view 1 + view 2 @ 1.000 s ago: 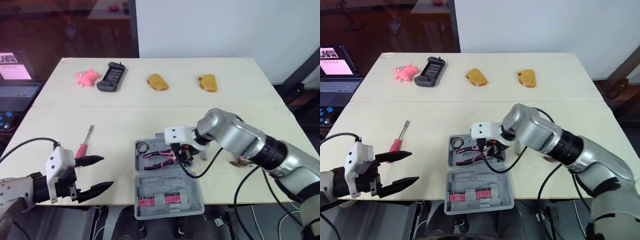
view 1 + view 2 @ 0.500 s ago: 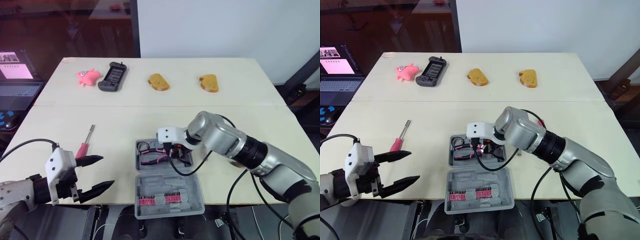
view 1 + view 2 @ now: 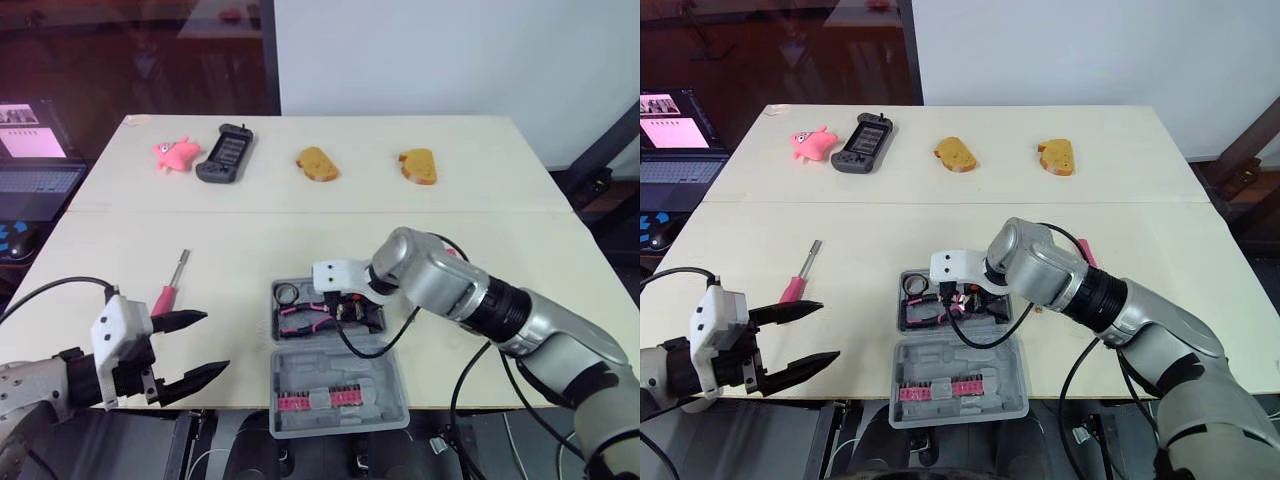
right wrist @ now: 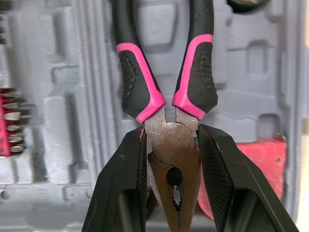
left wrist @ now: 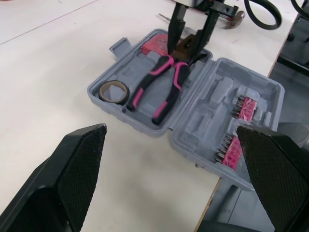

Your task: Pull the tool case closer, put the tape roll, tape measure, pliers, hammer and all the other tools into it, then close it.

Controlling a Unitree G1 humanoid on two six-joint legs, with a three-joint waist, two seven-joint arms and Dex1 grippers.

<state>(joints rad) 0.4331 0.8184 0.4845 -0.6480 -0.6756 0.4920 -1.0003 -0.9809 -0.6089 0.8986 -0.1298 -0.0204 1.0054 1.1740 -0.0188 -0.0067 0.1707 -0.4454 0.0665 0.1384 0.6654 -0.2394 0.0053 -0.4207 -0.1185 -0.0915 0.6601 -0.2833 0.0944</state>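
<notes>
Our right hand point(image 4: 172, 140) clamps the pliers point(image 5: 161, 89) by the head inside the open tool case point(image 3: 330, 370) at the tabletop's near edge. The tape roll point(image 5: 114, 91) sits in the case's 10 o'clock corner. Our left hand point(image 3: 212, 342) hangs released, near the screwdriver point(image 3: 168, 290).

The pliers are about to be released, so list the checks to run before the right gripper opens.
1. Is the right gripper shut on the head of the pliers: ok.
2. Do the handles lie in the tool case tray: ok.
3. Are the pliers fully seated in their slot: cannot tell.
4. Is the tape roll in the case, beside the handles: ok.
5. Is the screwdriver packed: not ok, it lies on the table.
6. Is the left gripper open near the screwdriver: ok.
</notes>
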